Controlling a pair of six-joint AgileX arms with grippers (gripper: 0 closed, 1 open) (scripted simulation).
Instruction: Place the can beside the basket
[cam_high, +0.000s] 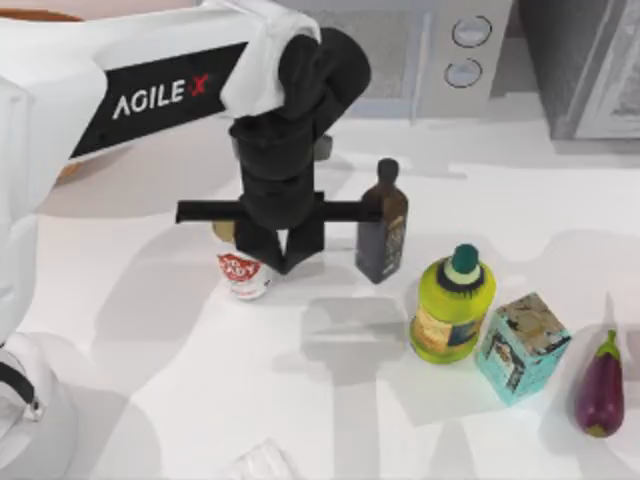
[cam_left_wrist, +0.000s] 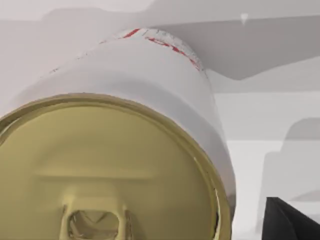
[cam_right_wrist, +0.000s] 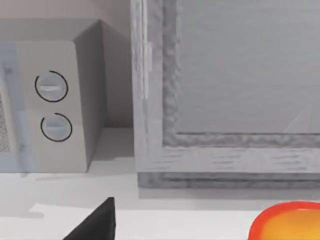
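White table (cam_high: 200, 380). Can (cam_high: 243, 274): white body, red label with white lettering; pale gold metallic top in the left wrist view. Left gripper (cam_high: 281, 250): black fingers, on a white arm carrying a black panel with white lettering. Bottle (cam_high: 382, 225), mid-table: dark brown, dark cap. Jug (cam_high: 451, 308): yellow-green, dark green cap, tan label. Carton (cam_high: 521, 346), toward the right edge: teal with a mottled printed pattern. Eggplant (cam_high: 600, 385), right edge: deep purple, green stem. Microwave (cam_high: 440, 50), back edge: light grey, two dark-ringed dials. Basket (cam_high: 40, 17), back-left corner: tan-orange rim.
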